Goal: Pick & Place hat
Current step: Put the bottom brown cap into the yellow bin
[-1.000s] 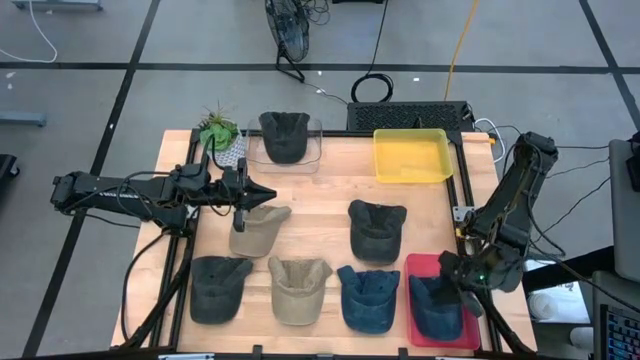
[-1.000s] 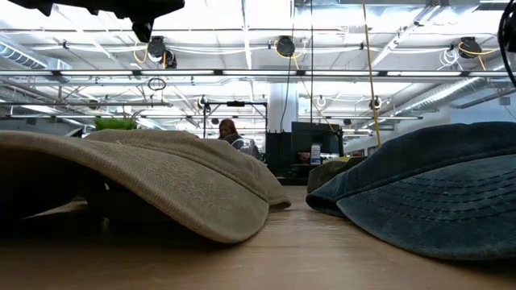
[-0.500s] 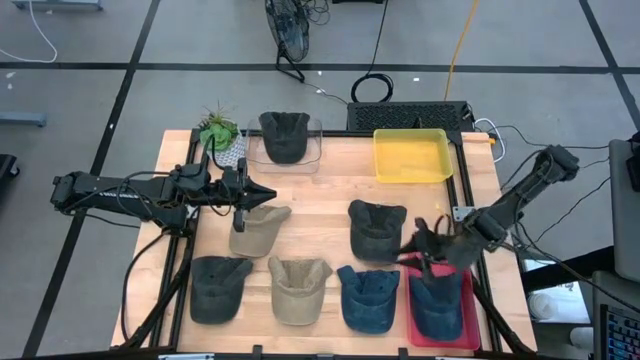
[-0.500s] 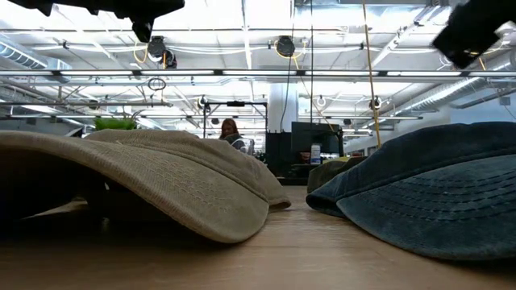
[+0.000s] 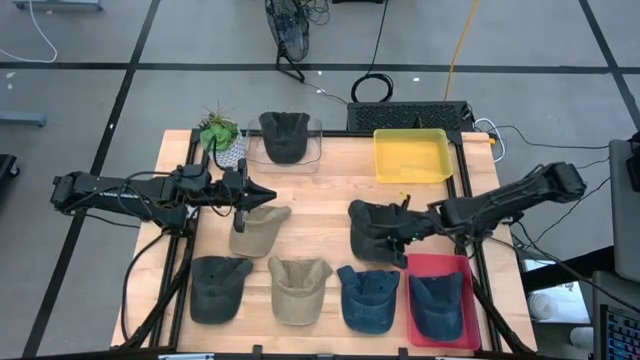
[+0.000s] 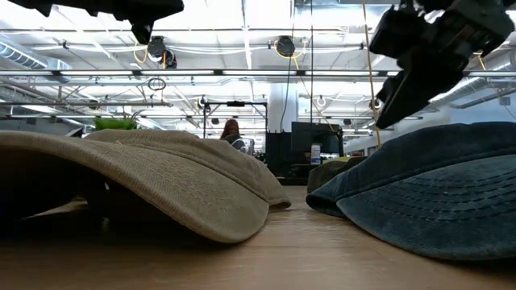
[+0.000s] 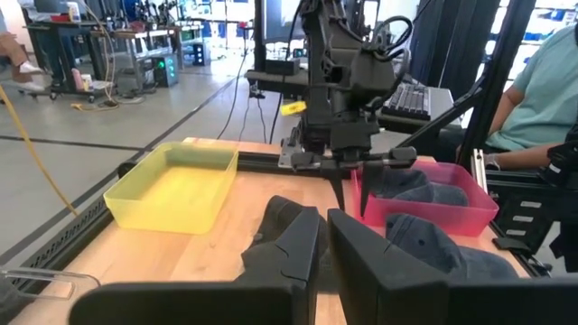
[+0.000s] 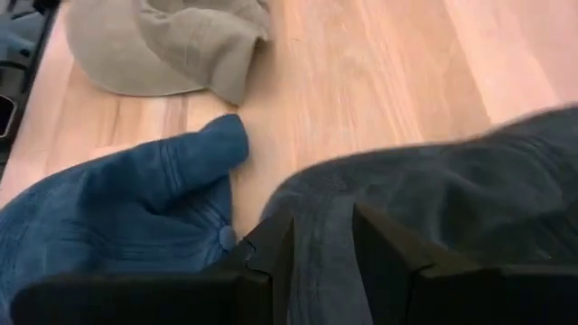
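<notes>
A dark grey hat (image 5: 372, 232) lies crown up on the wooden table (image 5: 320, 190), right of centre. My right gripper (image 8: 321, 244) stands open just over it, slanting down from the table's right, and also shows in the high view (image 5: 398, 228) and the low view (image 6: 411, 72). It holds nothing. A blue hat (image 5: 436, 303) lies in the red tray (image 5: 420, 265). My left gripper (image 5: 268, 193) waits shut and level above a tan hat (image 5: 255, 228) at the table's left, nothing in it.
A dark hat (image 5: 218, 288), a tan hat (image 5: 298, 290) and a blue hat (image 5: 368, 298) lie along the near edge. At the far edge stand a yellow tray (image 5: 410, 155), a clear bin with a dark hat (image 5: 285, 137) and a plant (image 5: 217, 130). A person sits beyond the table's right side (image 7: 542, 90).
My right gripper has swung from above the red tray toward the table's left and far side, sinking and rolling as it went, and now stands over the dark grey hat. The blue hat has stayed in the red tray.
</notes>
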`<action>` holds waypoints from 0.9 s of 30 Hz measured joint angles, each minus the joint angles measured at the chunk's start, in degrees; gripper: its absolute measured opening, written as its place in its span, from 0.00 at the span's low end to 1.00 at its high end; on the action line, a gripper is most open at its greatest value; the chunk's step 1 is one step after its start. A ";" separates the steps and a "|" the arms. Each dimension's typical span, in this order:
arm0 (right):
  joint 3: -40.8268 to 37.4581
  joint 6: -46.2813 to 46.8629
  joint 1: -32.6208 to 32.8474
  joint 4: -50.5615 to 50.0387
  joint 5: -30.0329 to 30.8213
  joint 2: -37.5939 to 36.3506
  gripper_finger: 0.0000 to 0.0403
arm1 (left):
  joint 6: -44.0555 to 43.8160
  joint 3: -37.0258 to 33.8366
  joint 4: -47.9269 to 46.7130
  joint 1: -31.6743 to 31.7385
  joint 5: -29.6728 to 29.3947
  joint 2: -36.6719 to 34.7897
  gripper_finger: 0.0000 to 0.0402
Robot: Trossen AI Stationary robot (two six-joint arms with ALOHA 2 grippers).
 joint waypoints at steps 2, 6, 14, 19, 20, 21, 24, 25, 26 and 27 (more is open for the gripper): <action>0.04 -1.05 -0.21 1.12 -0.13 1.59 0.23 | 0.00 0.00 -0.04 -0.01 0.02 0.02 0.10; 0.06 -2.61 -0.59 -1.04 0.89 3.74 0.23 | 0.02 0.00 -0.54 0.00 0.17 0.01 0.10; 0.06 -3.12 -1.79 3.82 1.49 3.86 0.23 | 3.54 0.05 -2.33 -3.75 8.63 2.50 0.10; 0.06 -3.26 -1.80 3.52 1.67 3.86 0.23 | 5.95 0.04 -1.36 -11.56 8.98 9.36 0.15; 0.06 -3.25 -1.79 3.57 1.88 3.86 0.23 | 5.99 0.04 -0.04 -13.03 8.98 10.91 0.18; 0.06 -3.24 -1.79 3.58 1.90 3.86 0.23 | 5.89 0.10 1.36 -14.47 8.98 12.51 0.21; 0.06 -3.21 -1.79 3.71 1.97 3.86 0.23 | 4.22 0.87 2.50 -18.20 8.63 17.11 0.31; 0.06 -2.93 -1.79 3.69 1.97 3.86 0.23 | 3.08 1.27 2.46 -19.33 8.06 18.82 0.34; 0.06 -2.75 -1.79 3.69 1.99 3.86 0.23 | 2.02 1.78 2.33 -20.28 7.15 20.44 0.37; 0.06 -2.74 -1.79 3.69 2.02 3.86 0.23 | 1.04 2.15 2.36 -21.15 5.97 22.06 0.40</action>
